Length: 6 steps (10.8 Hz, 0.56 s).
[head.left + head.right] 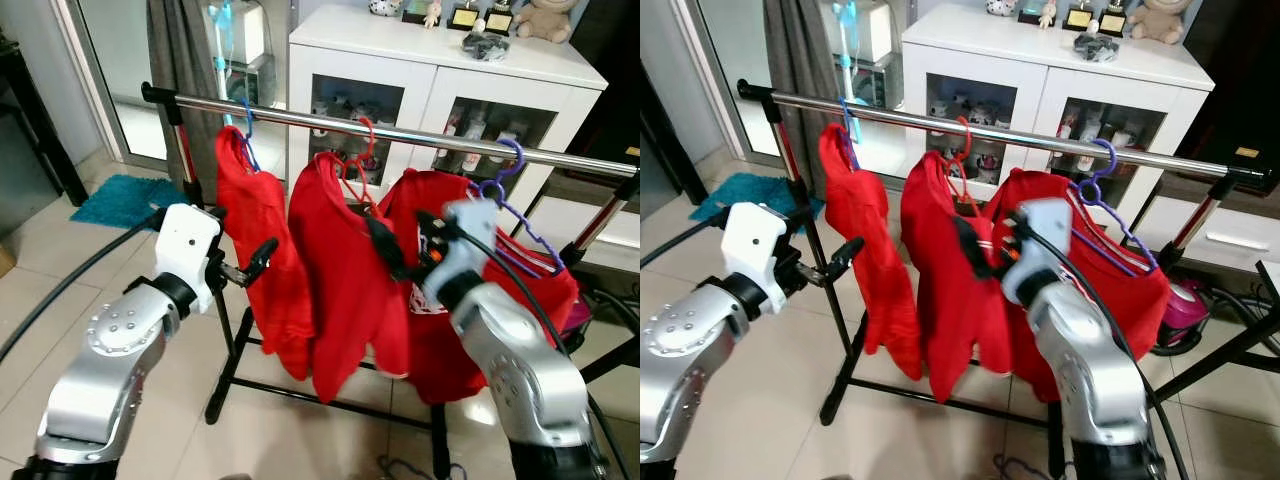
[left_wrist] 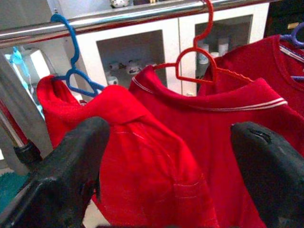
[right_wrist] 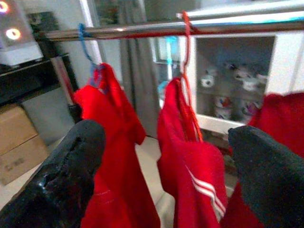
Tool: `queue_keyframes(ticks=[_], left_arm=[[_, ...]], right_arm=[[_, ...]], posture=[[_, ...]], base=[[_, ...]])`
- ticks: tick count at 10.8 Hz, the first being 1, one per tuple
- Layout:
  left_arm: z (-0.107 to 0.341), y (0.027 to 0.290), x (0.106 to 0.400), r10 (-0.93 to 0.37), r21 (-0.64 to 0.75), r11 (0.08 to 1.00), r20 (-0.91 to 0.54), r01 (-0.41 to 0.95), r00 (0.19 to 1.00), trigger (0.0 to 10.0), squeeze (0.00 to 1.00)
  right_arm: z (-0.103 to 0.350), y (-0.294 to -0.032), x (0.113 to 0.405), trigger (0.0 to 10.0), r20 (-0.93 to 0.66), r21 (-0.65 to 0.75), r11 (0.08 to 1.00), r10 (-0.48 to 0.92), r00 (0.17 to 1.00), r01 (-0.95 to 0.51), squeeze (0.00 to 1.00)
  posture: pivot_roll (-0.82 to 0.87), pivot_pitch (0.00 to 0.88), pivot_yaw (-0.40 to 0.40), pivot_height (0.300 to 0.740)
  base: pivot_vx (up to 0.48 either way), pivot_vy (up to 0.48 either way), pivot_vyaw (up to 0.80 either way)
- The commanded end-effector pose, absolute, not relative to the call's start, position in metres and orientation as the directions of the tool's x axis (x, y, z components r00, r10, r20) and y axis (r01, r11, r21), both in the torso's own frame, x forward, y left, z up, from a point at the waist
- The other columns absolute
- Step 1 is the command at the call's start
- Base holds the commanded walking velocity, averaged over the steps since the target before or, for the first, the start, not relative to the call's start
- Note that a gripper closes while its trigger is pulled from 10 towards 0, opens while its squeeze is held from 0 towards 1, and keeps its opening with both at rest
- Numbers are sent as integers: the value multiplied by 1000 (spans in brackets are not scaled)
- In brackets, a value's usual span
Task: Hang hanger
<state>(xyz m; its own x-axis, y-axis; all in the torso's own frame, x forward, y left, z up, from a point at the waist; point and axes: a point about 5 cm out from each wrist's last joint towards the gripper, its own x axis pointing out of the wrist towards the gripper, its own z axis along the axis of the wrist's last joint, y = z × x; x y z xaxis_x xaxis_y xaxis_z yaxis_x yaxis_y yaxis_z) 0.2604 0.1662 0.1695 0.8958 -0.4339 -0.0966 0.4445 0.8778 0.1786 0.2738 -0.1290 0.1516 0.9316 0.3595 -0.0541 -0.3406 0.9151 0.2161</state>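
Three red shirts hang on a horizontal chrome clothes rail [image 1: 420, 135]: one on a blue plastic hanger [image 1: 245, 125] toward the robot's left, one on a red plastic hanger [image 1: 362, 160] in the middle, and one on a purple plastic hanger [image 1: 505, 195] toward its right. All three hooks sit over the rail, so the hanging looks done and the step in hand is most likely backing off.

The left claw [image 1: 250, 265] is released and grips nothing, its fingers spread just beside the shirt on the blue hanger. The right claw [image 1: 400, 245] is also released and empty, held up against the front of the middle shirt.

The next move probably calls for drawing both arms straight back without snagging cloth or nudging a hook off the rail.

The head views take in the whole rack, the white glass-fronted cabinet [image 1: 440, 85] behind it and the tiled floor. The left wrist view shows the red hanger's heart-shaped neck and the shirt's white collar stripe up close; the right wrist view looks along the rail toward brown cardboard boxes [image 3: 21, 142].
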Motion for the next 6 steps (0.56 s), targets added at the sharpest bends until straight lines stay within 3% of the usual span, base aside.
queue_keyframes(ticks=[1, 2, 4, 6], left_arm=[[175, 161, 264, -435, 171, 881, -68, 440, 898, 10000, 1000], [175, 158, 266, -432, 158, 886, -64, 436, 900, 10000, 447], [176, 155, 273, -380, 147, 913, -35, 380, 925, 10000, 467], [177, 153, 274, -375, 142, 916, -19, 374, 927, 10000, 471]], right_arm=[[156, -129, 272, 10000, -31, 229, 918, 340, 940, -324, 1000], [157, -129, 271, 10000, -25, 232, 922, 324, 946, -310, 1000], [160, -135, 273, 10000, -18, 177, 945, 282, 959, -274, 1000], [162, -139, 278, 10000, -14, 140, 955, 265, 964, -261, 1000]], posture=[[-32, 0, -25, 740], [-35, 0, -22, 740], [-38, 0, -21, 740], [-35, 0, -30, 740]], base=[[0, 0, 0], [0, 0, 0], [0, 0, 0], [304, 0, 800]])
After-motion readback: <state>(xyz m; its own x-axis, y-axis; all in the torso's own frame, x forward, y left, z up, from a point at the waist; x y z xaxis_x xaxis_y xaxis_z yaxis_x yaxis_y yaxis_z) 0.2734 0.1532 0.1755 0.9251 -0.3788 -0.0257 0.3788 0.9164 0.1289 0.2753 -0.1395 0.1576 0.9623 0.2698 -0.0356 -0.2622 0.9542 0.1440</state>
